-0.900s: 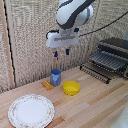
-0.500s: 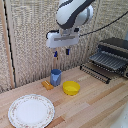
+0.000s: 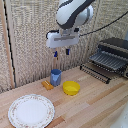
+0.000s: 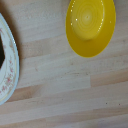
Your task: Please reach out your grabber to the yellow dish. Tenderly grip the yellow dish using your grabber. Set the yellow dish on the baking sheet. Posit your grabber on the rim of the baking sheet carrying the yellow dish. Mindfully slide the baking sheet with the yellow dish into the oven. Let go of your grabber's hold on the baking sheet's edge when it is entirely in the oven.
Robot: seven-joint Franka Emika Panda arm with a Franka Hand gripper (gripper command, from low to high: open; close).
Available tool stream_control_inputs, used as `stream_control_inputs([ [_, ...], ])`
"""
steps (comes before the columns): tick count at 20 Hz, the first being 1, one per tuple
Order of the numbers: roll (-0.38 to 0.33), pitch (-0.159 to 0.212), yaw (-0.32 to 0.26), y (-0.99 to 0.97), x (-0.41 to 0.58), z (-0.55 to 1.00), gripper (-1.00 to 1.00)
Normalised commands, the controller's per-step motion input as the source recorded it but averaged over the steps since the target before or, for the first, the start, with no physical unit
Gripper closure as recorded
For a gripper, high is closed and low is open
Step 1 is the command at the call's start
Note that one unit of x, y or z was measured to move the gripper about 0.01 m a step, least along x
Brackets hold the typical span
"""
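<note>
The grabber (image 3: 61, 51) is hanging well above the counter (image 3: 95, 107), its fingers (image 3: 67, 51) spread apart and holding nothing. The yellow dish (image 3: 71, 88) is sitting on the counter just beside a blue cup (image 3: 55, 77), well apart from the baking sheet (image 3: 107, 62) jutting from the oven (image 3: 116, 50).

Light wood plank table (image 3: 95, 107) w/ visible seams btwn boards, pale grain. Behind it a beige woven-mat wall (image 3: 27, 45), fine horizontal weave, w/ a vertical wooden post (image 3: 6, 45) at exterior view's left. Lighting soft, even.
</note>
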Motion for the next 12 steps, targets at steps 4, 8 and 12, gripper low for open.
stream_control_inputs([
  [4, 0.000, 0.036, -0.035, -0.31, -0.274, -0.15, -1.00],
  [8, 0.000, 0.021, -0.044, -0.35, -0.329, -0.19, -1.00],
  [12, 0.000, 0.000, -0.080, -0.30, -0.451, -0.17, -1.00],
])
